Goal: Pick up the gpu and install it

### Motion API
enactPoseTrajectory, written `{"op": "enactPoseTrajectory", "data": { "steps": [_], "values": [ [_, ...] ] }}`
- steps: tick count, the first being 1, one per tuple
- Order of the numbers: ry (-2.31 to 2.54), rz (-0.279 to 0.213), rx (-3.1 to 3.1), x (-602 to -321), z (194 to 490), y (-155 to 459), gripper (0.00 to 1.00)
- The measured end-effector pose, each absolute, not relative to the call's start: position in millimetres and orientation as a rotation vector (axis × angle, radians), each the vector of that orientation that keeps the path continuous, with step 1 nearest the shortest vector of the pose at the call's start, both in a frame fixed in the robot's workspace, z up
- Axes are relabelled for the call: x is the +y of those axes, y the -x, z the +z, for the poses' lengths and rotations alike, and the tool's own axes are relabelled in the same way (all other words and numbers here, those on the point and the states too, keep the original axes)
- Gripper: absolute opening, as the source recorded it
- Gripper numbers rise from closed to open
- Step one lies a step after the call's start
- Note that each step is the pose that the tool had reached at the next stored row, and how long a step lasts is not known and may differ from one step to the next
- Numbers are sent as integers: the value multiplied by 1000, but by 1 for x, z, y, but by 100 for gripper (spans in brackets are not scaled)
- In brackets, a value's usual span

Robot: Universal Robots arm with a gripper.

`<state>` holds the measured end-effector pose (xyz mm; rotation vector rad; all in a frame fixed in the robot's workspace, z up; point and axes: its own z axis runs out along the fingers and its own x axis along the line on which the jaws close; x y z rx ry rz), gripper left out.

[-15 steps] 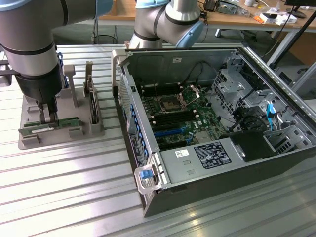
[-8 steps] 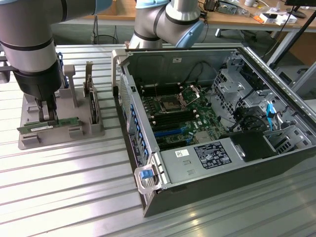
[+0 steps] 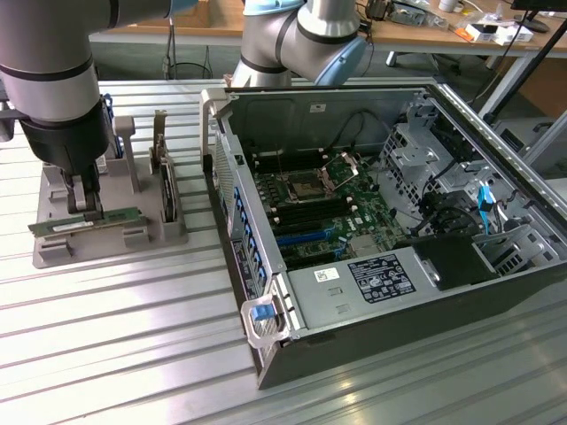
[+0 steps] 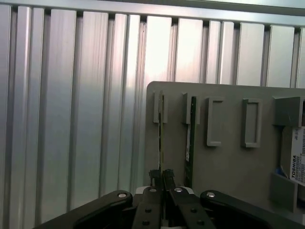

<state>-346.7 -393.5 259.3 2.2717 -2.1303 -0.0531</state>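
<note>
The gpu [image 3: 84, 221] is a long thin green circuit-board stick held just above the front slot of a grey holder [image 3: 53, 252] at the exterior view's left. My gripper [image 3: 89, 211] comes straight down on its middle, and the dark fingers [image 3: 92, 199] are shut on it. In the wrist view the gpu [image 4: 161, 129] appears edge-on as a thin line between the two fingertips, with my gripper [image 4: 162, 177] closed on it. Its far end is lifted clear of the holder's small brackets [image 4: 158, 107].
A second green stick [image 4: 190, 138] stands in the neighbouring slot. The holder also carries a dark card on edge [image 3: 166, 190] and a labelled hard drive [image 4: 298, 162]. An open computer case [image 3: 266, 336] with its motherboard [image 3: 319, 212] stands at the exterior view's right on the ribbed metal table [image 3: 133, 354].
</note>
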Motion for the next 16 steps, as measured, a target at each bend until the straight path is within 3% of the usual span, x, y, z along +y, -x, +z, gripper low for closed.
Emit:
{"op": "enactPoseTrajectory", "data": {
  "steps": [16],
  "values": [
    [-2272,-53,-2130,-393,277,347,13]
  ]
}}
